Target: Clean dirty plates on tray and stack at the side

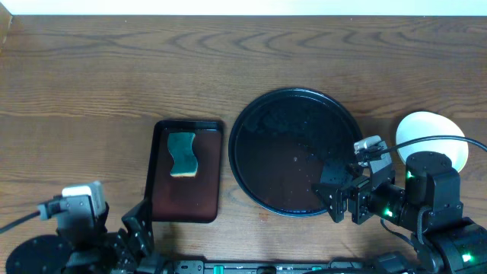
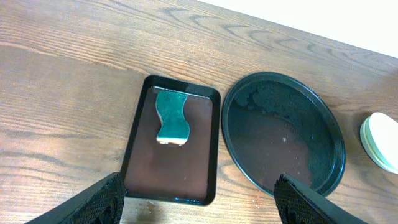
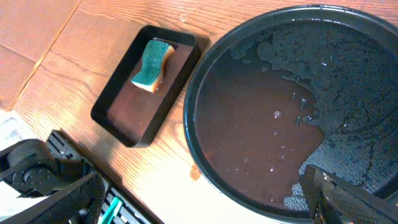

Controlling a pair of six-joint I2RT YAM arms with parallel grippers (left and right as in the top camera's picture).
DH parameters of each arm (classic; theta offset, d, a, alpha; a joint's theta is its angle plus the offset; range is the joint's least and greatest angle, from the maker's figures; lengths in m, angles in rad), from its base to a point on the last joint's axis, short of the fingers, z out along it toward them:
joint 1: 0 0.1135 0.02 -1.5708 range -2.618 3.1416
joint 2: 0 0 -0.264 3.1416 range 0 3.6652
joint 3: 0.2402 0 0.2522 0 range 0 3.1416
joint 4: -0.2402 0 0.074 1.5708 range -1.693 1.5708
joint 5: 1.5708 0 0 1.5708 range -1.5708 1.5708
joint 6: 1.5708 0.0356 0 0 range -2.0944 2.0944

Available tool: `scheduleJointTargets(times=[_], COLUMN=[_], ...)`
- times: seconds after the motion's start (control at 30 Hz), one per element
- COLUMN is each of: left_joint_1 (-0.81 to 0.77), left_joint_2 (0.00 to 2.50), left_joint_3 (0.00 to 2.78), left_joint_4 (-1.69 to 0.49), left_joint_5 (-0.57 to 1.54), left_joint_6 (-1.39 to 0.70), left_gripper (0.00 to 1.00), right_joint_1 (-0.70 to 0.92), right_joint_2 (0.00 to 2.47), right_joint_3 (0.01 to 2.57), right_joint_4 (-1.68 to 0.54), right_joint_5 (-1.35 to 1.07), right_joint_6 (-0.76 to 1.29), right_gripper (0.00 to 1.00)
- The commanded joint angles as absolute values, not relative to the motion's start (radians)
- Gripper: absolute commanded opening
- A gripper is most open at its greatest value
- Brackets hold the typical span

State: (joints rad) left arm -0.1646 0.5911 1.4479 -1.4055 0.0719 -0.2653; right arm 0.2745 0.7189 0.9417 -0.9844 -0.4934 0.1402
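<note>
The round black tray (image 1: 283, 156) lies right of centre with no plates on it and a wet film over its floor. It also shows in the left wrist view (image 2: 283, 140) and the right wrist view (image 3: 261, 137). A stack of pale plates (image 1: 428, 131) sits on the table to the right of the tray, partly hidden by my right arm; its edge shows in the left wrist view (image 2: 380, 142). No red smears are visible. My left gripper (image 1: 135, 227) (image 2: 199, 208) is open and empty at the front left. My right gripper (image 1: 342, 199) (image 3: 208, 205) is open and empty over the tray's front right rim.
A dark-brown rectangular tray (image 1: 186, 194) (image 2: 174, 168) (image 3: 134, 112) lies left of the black tray. A green and yellow sponge (image 1: 182, 154) (image 2: 171, 115) (image 3: 152, 64) rests in its far half. A small wet spot marks the wood by the black tray's front rim.
</note>
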Motion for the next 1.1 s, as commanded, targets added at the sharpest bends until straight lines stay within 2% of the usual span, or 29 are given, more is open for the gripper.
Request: scheduleJointTargets(times=[0.0,0.47,0.57,0.77,1.07], left_joint_1=[-0.162,-0.162,-0.162,-0.162,-0.162], left_joint_2=[0.582,0.583,0.583,0.583,0.583], left_joint_3=[1.443,1.443,1.443,1.443,1.443], left_joint_4=[-1.417,-1.459,-1.459,-1.459,-1.459], left_joint_5=[0.06,0.06,0.06,0.06,0.06], left_joint_6=[-0.27,-0.27,-0.27,-0.27,-0.27], left_gripper=[0.78,0.79,0.79,0.79,0.79], right_joint_1=[0.284,0.274,0.234,0.125,0.073], right_joint_2=[0.718,0.576,0.496,0.329,0.093], right_joint_3=[0.951,0.935,0.895,0.67,0.337], right_joint_4=[-0.989,-1.005,-0.89,-0.583,-0.454], right_joint_5=[-0.49,-0.431,-0.345,-0.349,-0.352], right_joint_6=[0.133,0.098,0.086,-0.015,0.006], right_gripper=[0.99,0.99,0.99,0.99,0.99])
